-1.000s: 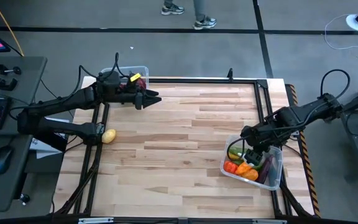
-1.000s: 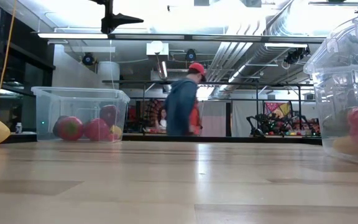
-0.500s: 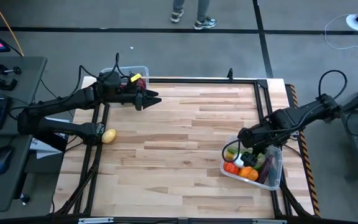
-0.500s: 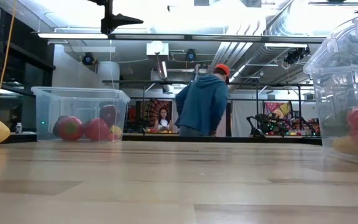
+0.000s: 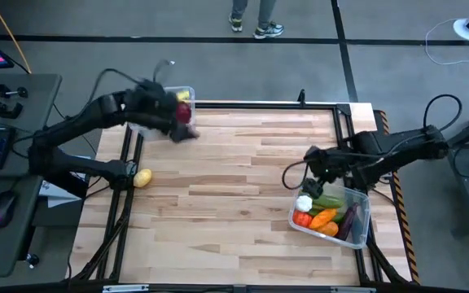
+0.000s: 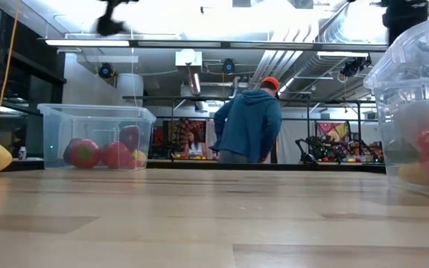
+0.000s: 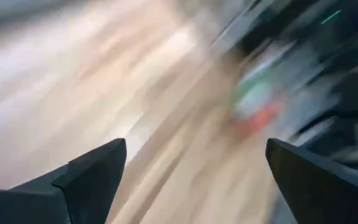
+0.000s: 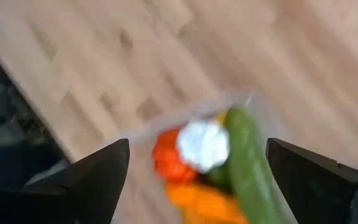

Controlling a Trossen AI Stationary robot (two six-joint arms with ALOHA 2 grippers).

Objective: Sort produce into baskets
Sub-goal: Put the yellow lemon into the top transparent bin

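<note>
Wooden table (image 5: pixel 243 175) fills the middle. At its far left corner the left hand (image 5: pixel 182 130) hangs wide and empty beside a clear tub (image 6: pixel 95 138) of red apples (image 6: pixel 84 152). A yellow potato (image 5: pixel 142 177) lies at the left edge. Right hand (image 5: pixel 306 160), wide and empty, hovers just beside the right tub (image 5: pixel 363 224) holding white garlic (image 8: pixel 202 144), cucumber (image 8: pixel 247 165) and carrot (image 5: pixel 324 219).

left hand (image 5: pixel 187 134) spread empty at the table's far left; right hand (image 5: pixel 300 169) spread empty, near right.
</note>
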